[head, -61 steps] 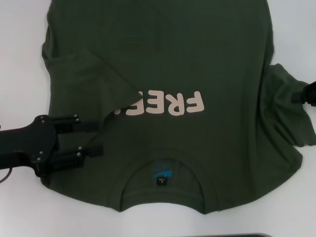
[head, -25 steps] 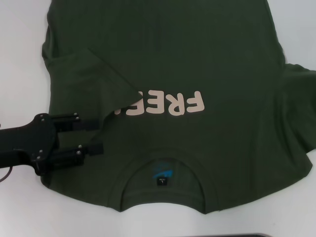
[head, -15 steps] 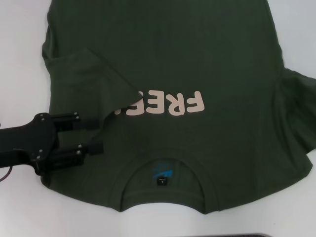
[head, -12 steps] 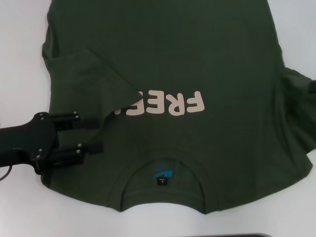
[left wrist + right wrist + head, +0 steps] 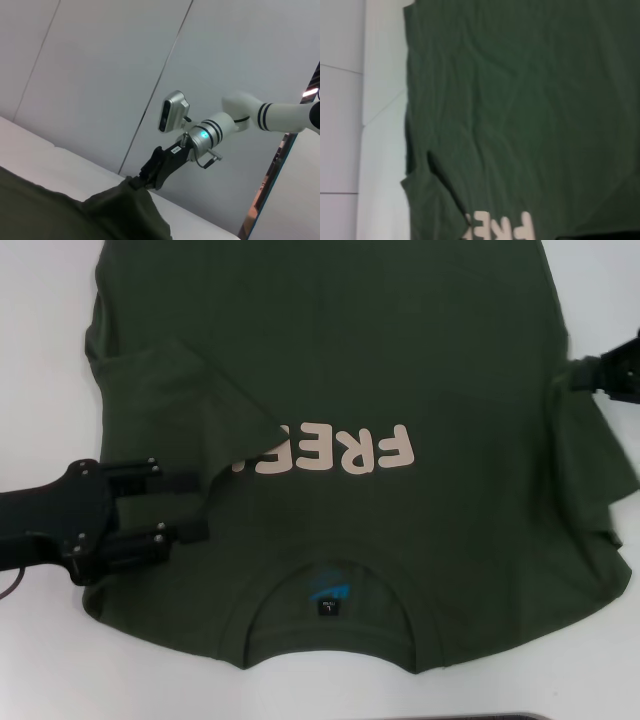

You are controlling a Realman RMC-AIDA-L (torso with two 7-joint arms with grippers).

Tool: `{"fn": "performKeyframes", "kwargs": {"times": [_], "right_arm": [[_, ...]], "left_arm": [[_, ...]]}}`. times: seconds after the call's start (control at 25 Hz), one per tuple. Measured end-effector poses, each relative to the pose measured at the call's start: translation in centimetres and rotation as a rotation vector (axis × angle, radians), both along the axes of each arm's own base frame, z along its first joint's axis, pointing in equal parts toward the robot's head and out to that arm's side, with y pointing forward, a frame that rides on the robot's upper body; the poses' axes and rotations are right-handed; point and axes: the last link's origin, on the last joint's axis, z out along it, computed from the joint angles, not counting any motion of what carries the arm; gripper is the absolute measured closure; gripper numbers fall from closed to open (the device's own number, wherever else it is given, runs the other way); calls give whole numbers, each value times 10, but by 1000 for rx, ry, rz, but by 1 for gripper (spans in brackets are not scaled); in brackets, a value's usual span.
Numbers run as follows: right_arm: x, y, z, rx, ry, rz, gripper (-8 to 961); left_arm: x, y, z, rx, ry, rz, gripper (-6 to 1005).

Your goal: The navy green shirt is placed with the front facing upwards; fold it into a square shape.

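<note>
The navy green shirt [image 5: 400,340] lies front up on the white table, collar toward me, cream "FREE" print [image 5: 350,452] partly covered by its left sleeve [image 5: 190,400], which is folded inward. My left gripper [image 5: 193,506] hovers open over the shirt's left shoulder, nothing between its fingers. At the right edge my right gripper [image 5: 572,375] is shut on the right sleeve's cloth, which is drawn up into a ridge. The left wrist view shows that right gripper [image 5: 136,181] pinching a raised peak of shirt [image 5: 50,210]. In the right wrist view the shirt [image 5: 530,100] fills most of the frame.
The white table [image 5: 40,340] shows bare strips to the left and right of the shirt and below the collar. A dark edge [image 5: 500,717] runs along the near side. Pale wall panels [image 5: 100,75] stand behind the table.
My right gripper has come back into view at the right edge, farther from me, pulling the right sleeve up and inward. The left gripper has shifted only slightly.
</note>
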Motion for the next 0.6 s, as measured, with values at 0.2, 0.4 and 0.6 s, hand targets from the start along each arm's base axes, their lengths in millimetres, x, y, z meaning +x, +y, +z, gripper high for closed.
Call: {"fn": "performKeyframes", "kwargs": {"times": [0.2, 0.4, 0.6], "right_arm": [[-5, 7, -11, 7, 28, 4, 942], [-4, 13, -25, 16, 34, -17, 941], [-2, 14, -35, 22, 40, -45, 941]], "left_arm": [[1, 1, 1, 11, -11, -3, 419], [1, 2, 4, 21, -8, -3, 419], [2, 2, 6, 39, -17, -3, 419]]}}
